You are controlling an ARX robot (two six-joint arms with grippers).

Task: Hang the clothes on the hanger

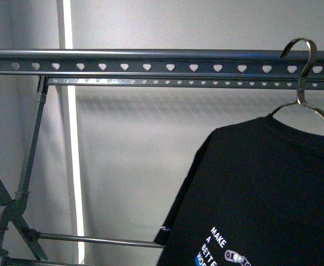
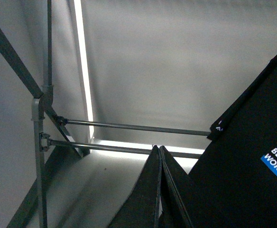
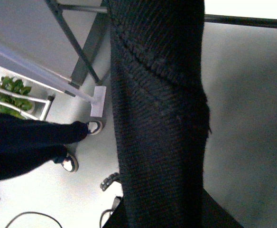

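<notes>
The clothes [image 1: 267, 194], a black T-shirt with white "MAKE A BETTER" print, hang at the right on a silver wire hook [image 1: 302, 61]. The hook overlaps the hanger [image 1: 151, 66], the long dark-grey rail with heart-shaped holes; I cannot tell if it rests on it. Neither gripper shows in the front view. In the left wrist view my left gripper [image 2: 157, 151] is shut and empty, just left of the shirt [image 2: 247, 156]. In the right wrist view black fabric [image 3: 157, 118] fills the middle and hides my right gripper, which is shut on it.
The frame's lower crossbars [image 2: 129, 127] and slanted legs [image 1: 18, 205] stand at the left. A bright light strip [image 1: 73, 166] runs down the wall behind. A person's legs and shoes [image 3: 29, 142], a plant shelf [image 3: 10, 92] and cables [image 3: 107, 180] are on the floor.
</notes>
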